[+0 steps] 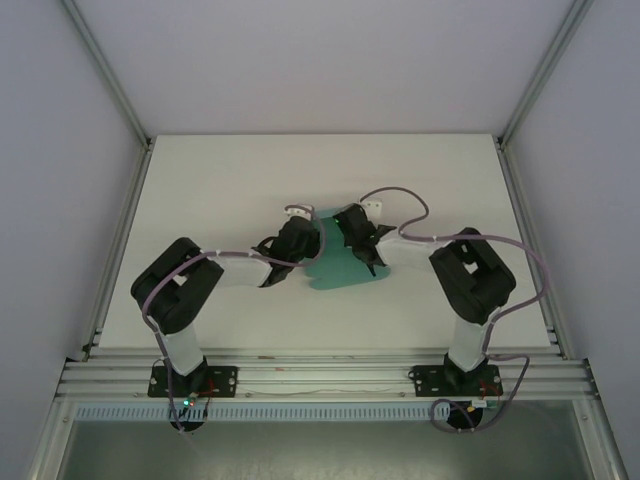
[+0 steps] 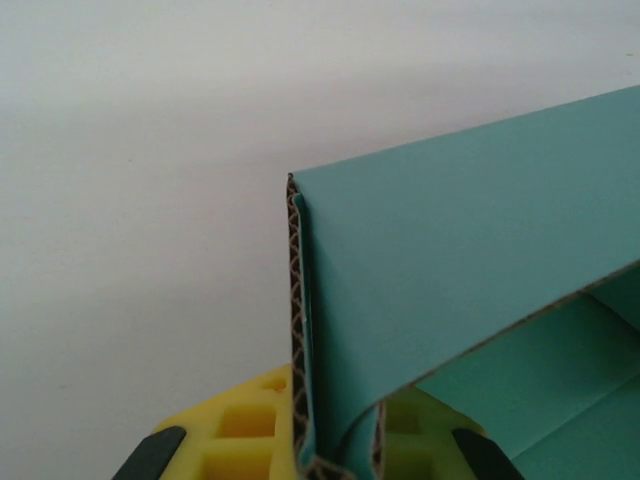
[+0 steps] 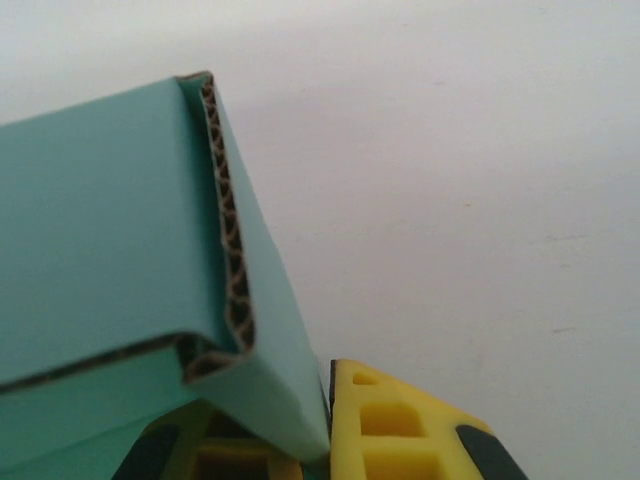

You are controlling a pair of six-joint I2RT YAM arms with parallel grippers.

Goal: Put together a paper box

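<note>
the teal-green paper box (image 1: 342, 266) is seen partly folded near the middle of the white table (image 1: 220, 190), between the two arms. in the top view the left gripper (image 1: 297, 240) is set against its left edge and the right gripper (image 1: 354, 236) against its right edge, both angled inward toward each other.

in the left wrist view the left gripper (image 2: 335, 455) is closed on a folded wall of the paper box (image 2: 470, 250) (the corrugated cut edge runs upright just above the fingers). the card is pinched between the yellow finger pads (image 2: 245, 435). a panel is seen folded over, with an inner teal face showing at the lower right.

in the right wrist view the right gripper (image 3: 300, 450) is pressed together on a doubled-over wall of the paper box (image 3: 100, 220), whose fluted edge is exposed. the card is nipped between its yellow finger pads (image 3: 390, 425). whether the box is lifted off the table cannot be told. bare white table surface is seen behind the card in both wrist views.
</note>
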